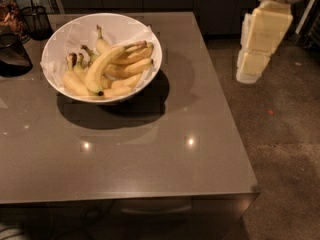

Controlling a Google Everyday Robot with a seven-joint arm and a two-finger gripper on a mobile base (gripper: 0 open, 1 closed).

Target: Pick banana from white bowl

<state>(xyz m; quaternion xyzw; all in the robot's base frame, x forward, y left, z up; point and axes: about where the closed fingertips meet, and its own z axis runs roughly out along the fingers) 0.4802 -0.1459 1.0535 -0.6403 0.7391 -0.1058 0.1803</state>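
The white bowl [131, 26], lined with crumpled white paper, stands on the grey table [150, 149] at the back left. The banana [102, 66], long and strongly curved with a dark tip at its lower end, lies on top of several shorter bananas in the bowl. My gripper [248, 70], cream-coloured and blocky, hangs in the air at the upper right, beyond the table's right edge and over the floor. It is well to the right of the bowl and touches nothing.
A dark wire-mesh cup [36, 19] stands at the back left beside the bowl. A dark rounded object [12, 54] sits at the left edge. The table's right edge runs close to the gripper, with dark floor [285, 149] beyond it.
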